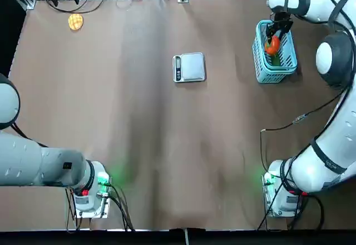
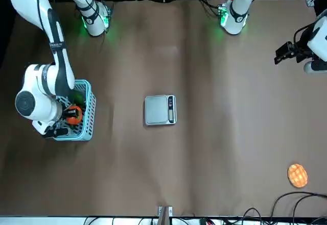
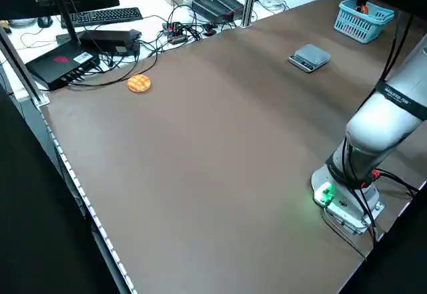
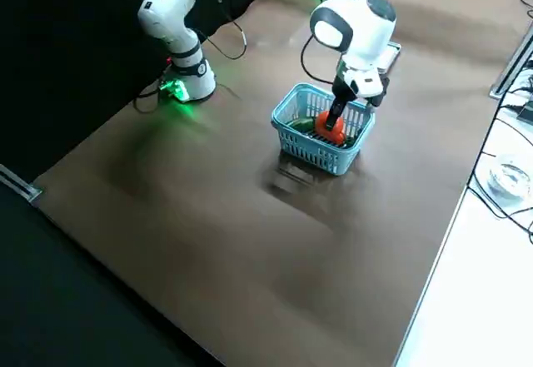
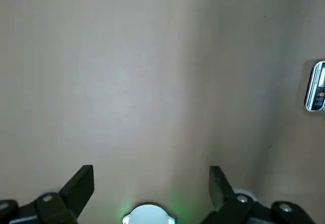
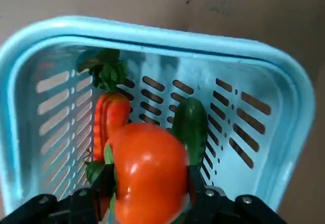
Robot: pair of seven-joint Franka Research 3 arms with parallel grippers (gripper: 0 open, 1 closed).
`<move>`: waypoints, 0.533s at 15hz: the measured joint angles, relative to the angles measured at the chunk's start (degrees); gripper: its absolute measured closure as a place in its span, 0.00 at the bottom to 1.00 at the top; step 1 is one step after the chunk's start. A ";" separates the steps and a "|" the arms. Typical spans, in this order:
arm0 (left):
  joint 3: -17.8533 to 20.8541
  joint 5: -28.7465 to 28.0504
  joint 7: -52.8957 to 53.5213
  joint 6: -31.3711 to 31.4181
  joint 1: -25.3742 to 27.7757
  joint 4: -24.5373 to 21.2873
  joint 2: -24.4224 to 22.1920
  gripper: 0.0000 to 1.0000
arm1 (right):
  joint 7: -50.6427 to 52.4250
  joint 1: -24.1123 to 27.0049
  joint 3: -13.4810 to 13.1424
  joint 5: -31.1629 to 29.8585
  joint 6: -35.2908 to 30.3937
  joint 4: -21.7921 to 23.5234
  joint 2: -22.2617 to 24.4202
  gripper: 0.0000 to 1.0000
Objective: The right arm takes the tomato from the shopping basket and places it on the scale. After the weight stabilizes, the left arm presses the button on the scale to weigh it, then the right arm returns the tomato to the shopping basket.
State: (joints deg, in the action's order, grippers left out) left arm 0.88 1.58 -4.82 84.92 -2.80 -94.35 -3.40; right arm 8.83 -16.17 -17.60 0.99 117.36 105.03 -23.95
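Top view: right gripper is down in the shopping basket at far right of the table, fingers clamped on the tomato. The scale sits mid-table, well apart to the left of the basket, at about the same depth, display strip on its left edge. Left arm parked at near left. A waffle disc lies far left, unrelated.

Front view (mirrored): the gripper and tomato are inside the basket, with the scale toward centre. The left gripper hangs off by the edge, high, away from everything.

Left side view: basket and scale are small at the far end; nothing new there.

Right side view: the tomato is between the fingers, around rim level of the basket; can't tell if it is clear of the bottom.

Left wrist view: left gripper fingers spread apart, empty, bare table under it, an edge of the scale in view.

Right wrist view: tomato pinched between both fingers; a carrot-like item and a green vegetable lie behind it in the basket.

Key relation: the carry looks to be a straight leftward run from basket to scale, after lifting over the wall. The right arm is the nearer one.
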 joint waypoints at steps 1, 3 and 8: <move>0.00 0.00 -0.01 0.00 0.06 -0.02 -0.06 0.00 | -0.04 0.05 0.00 0.00 0.60 0.53 -0.44 0.37; 0.00 0.00 -0.01 0.00 0.14 -0.03 -0.12 0.00 | -0.14 0.10 0.00 0.00 3.24 2.34 -0.95 0.37; -0.10 0.00 -1.22 0.00 0.14 -0.04 -0.25 0.00 | -0.21 0.39 0.00 0.00 4.76 3.67 -1.08 0.37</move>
State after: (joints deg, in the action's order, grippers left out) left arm 0.79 1.58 -6.04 84.93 -2.66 -94.39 -3.65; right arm 8.62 -15.78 -17.61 0.99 122.12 108.70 -25.03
